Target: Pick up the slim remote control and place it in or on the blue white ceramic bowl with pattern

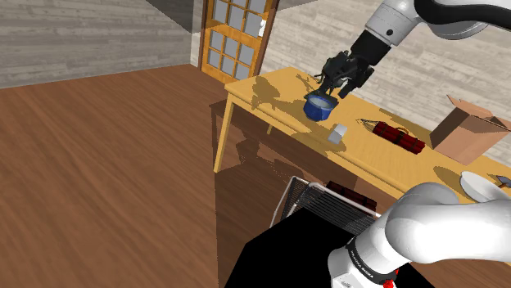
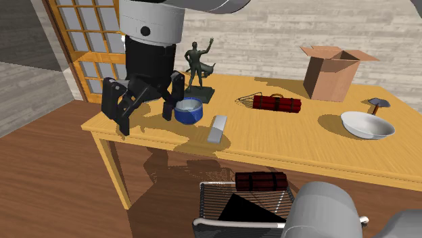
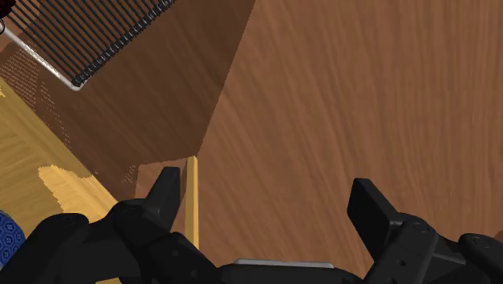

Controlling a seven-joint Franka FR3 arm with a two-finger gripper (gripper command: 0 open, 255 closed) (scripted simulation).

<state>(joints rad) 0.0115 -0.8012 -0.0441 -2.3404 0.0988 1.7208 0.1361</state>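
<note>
A white arm (image 1: pixel 446 225) with dark joints arches high and bends downward to a thick white wrist (image 2: pixel 152 20). At its end hangs the all-black two-finger gripper (image 2: pixel 145 116), tilted rather than plumb. Its two fingers (image 3: pixel 167 192) stand wide apart with nothing between them. The gripper hovers above the tabletop (image 2: pixel 304 138), near the corner at the second exterior view's left. From the wrist view, the fingers reach out past the tabletop's edge.
</note>
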